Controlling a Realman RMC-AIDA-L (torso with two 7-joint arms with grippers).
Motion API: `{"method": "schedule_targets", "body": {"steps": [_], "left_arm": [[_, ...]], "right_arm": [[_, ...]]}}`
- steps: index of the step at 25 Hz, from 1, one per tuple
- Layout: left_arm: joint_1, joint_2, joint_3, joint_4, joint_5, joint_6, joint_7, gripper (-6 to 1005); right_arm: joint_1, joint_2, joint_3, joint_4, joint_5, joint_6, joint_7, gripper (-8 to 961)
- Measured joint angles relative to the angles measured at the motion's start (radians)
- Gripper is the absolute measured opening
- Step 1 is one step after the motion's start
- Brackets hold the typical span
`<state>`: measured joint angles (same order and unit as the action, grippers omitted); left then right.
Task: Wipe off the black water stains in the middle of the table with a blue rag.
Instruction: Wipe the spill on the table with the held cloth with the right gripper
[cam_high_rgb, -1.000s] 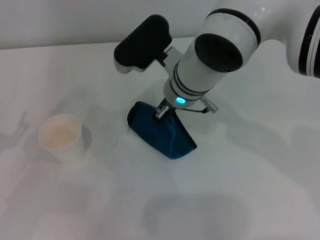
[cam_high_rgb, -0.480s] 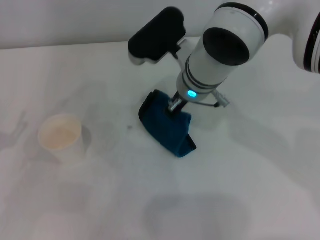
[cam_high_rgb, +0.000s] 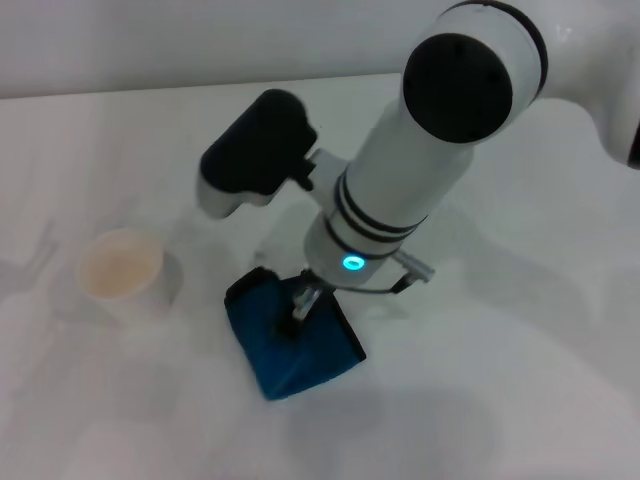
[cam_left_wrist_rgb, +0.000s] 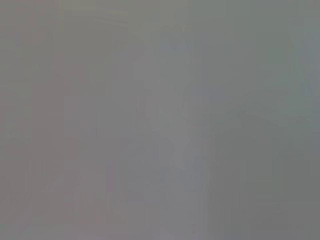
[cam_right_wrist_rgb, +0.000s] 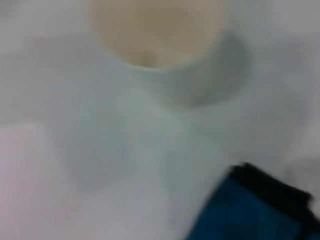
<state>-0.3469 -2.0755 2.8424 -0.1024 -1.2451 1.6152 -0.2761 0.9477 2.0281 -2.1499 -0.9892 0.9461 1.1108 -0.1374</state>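
The blue rag (cam_high_rgb: 290, 348) lies bunched on the white table (cam_high_rgb: 520, 400), near the middle and toward the front. My right gripper (cam_high_rgb: 300, 312) comes down from the upper right and is shut on the rag's top, pressing it to the tabletop. The right wrist view shows a corner of the rag (cam_right_wrist_rgb: 260, 210) with its black edging. A small, faint grey blotch of black water stains shows on the table just behind the rag; elsewhere only soft shadows. The left gripper is out of view, and the left wrist view is a blank grey.
A white paper cup (cam_high_rgb: 121, 272) stands upright to the left of the rag, a short gap away; it also shows in the right wrist view (cam_right_wrist_rgb: 155, 35). The right arm's black wrist housing (cam_high_rgb: 255, 150) hangs over the table behind the rag.
My right gripper has dragged the rag from the table's middle toward the front and a little left, closer to the cup. The cup has not moved.
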Motion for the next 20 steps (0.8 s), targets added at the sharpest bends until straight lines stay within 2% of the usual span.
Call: {"method": "schedule_targets", "body": {"steps": [4, 11, 14, 20], "left_arm": [[-0.005, 0.000, 0.000, -0.001, 0.001, -0.001, 0.000, 893], [-0.007, 0.002, 0.000, -0.002, -0.002, -0.008, 0.000, 892], [-0.007, 0.003, 0.000, -0.003, -0.002, -0.014, 0.000, 892], [-0.015, 0.004, -0.002, -0.006, -0.002, -0.028, 0.000, 892]], "right_arm": [[-0.012, 0.000, -0.003, -0.055, 0.056, 0.036, -0.046, 13], [-0.017, 0.000, -0.019, -0.054, 0.093, 0.058, -0.062, 12], [-0.029, -0.001, -0.004, -0.047, 0.059, 0.056, -0.035, 12], [-0.109, -0.005, 0.109, -0.069, -0.093, 0.117, 0.020, 12]]}}
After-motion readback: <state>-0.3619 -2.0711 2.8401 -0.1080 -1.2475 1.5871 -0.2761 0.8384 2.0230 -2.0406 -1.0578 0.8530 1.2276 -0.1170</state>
